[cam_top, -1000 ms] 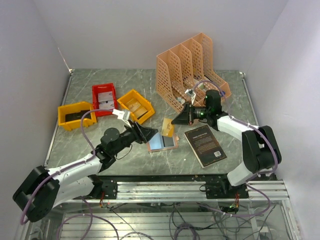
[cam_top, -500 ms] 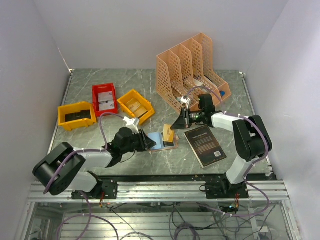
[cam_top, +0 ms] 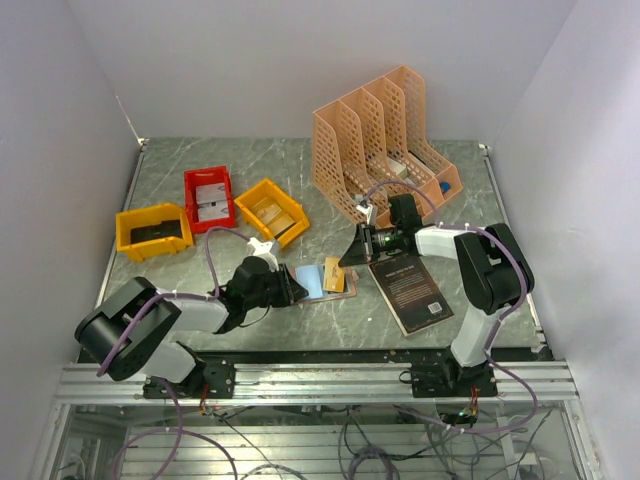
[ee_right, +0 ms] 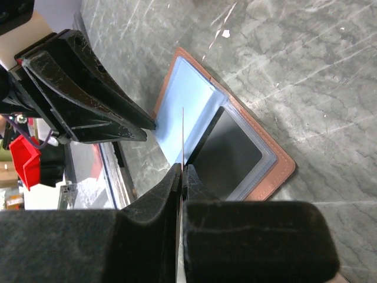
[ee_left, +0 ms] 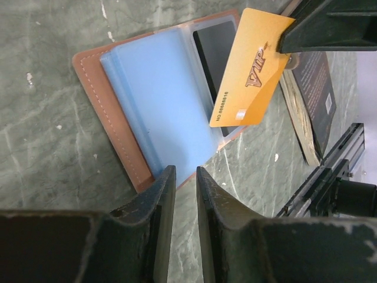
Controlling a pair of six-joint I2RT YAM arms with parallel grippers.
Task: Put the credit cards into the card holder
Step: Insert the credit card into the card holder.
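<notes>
At the nine o'clock edge of the open card holder point(ee_left: 153, 100), the left claw point(ee_left: 187, 177) has moved in and narrowed to a slit at the blue leaf; I cannot tell whether it grips. From three o'clock the right claw point(ee_right: 181, 171), clamped on a gold credit card point(ee_left: 250, 68), has carried it over the dark pocket, so insertion looks close. The tabletop point(cam_top: 290, 160) is grey marble; the walls point(cam_top: 250, 60) are pale.

Card holder point(cam_top: 322, 282): salmon-brown leather-like cover with a stitched edge and pale blue clear sleeves. It lies open on the desk point(cam_top: 200, 160), inner face up.
Holder position: between the two sets of jaws, with one corner at the tips of the left jaws.
Dark card point(ee_left: 215, 50): seated in the sleeve pocket nearer the right jaws.
Credit card point(ee_left: 250, 68): gold, marked "VIP". It is pinched at one end in the right jaws, with its free end over the dark pocket.
</notes>
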